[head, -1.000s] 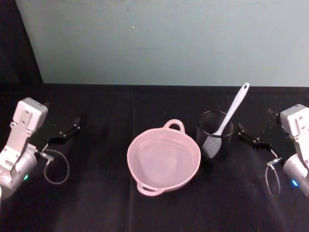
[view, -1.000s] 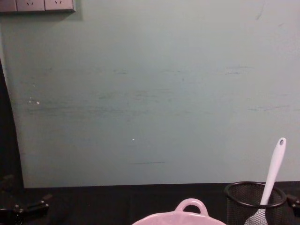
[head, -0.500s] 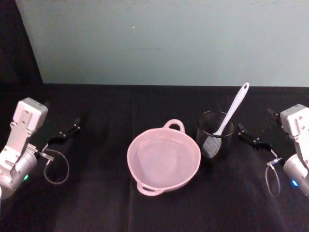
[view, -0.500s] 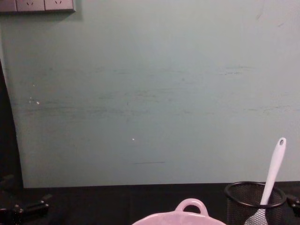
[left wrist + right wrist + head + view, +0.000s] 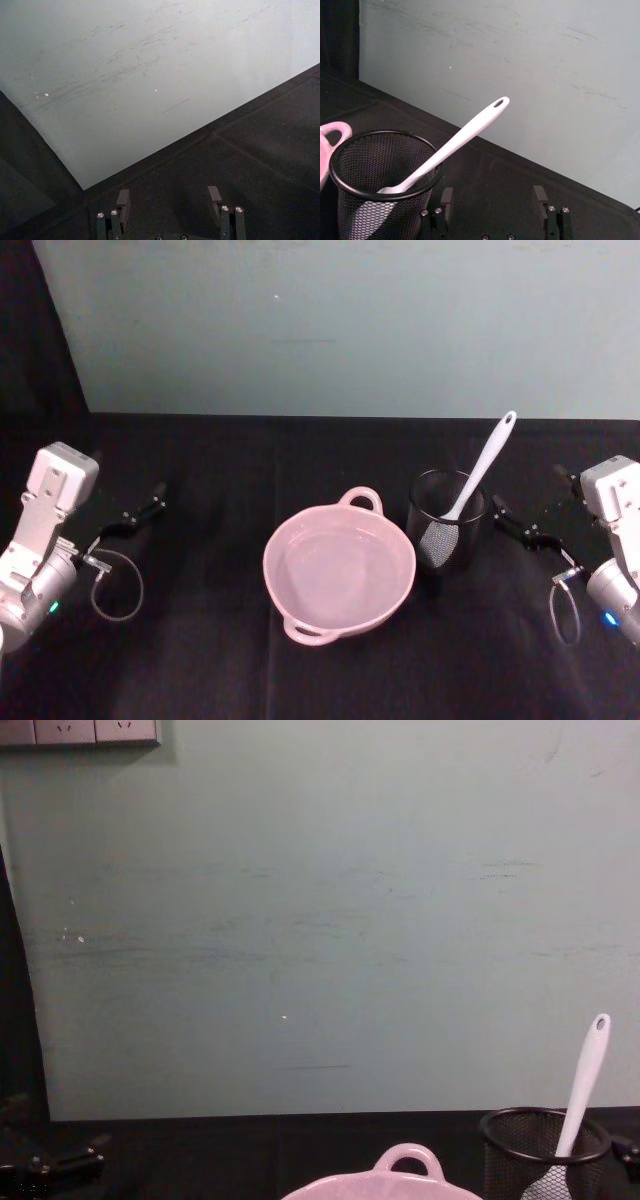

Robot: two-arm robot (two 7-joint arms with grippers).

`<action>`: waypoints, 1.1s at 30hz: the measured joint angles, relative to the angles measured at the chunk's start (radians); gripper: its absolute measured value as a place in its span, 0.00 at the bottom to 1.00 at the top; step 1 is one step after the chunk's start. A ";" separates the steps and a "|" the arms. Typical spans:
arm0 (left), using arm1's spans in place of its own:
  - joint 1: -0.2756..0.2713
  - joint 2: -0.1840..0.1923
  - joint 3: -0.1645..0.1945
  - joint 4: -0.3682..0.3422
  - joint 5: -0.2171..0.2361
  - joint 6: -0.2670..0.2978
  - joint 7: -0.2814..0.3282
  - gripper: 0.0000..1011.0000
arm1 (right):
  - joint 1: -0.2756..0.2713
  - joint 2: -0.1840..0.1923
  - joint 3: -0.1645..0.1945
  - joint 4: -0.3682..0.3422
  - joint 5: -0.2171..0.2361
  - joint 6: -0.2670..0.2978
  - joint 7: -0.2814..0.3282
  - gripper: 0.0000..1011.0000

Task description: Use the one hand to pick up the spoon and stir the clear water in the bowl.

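Nothing has moved since the earlier frames: both arms and all the objects sit as they did. At the left of the head view, the left gripper [image 5: 135,517] rests parked on the black table [image 5: 220,460]; its wrist view shows the jaws spread wide and empty. At the right the right gripper [image 5: 520,526] rests just right of the cup [image 5: 440,540], its jaws likewise wide apart with nothing between them. At centre the pink bowl [image 5: 285,550] holds clear water, one loop handle facing the far side and one the near side. Just to its right, close beside it, stands the black mesh cup, and the spoon [image 5: 483,468] leans in it, scoop end down inside and the long handle slanting up and right past the rim towards the pale wall [image 5: 350,330] behind. The spoon looks light, thin plastic, fairly stiff yet smooth, so it could swivel or slip in a loose pinch. The free stretch of handle above the cup's rim, below the small hole at its tip, seems the best place to grip. It should lift straight out, since the light cup may tip or drag along if the scoop catches the mesh.
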 joint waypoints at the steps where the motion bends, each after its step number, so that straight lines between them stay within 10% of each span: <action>1: 0.000 0.000 0.000 0.000 0.000 0.000 0.000 0.99 | 0.000 0.000 0.000 0.000 0.000 0.000 0.000 0.99; 33: 0.000 0.000 0.000 0.000 0.000 0.000 0.000 0.99 | 0.000 0.000 0.000 0.000 0.000 0.000 0.000 0.99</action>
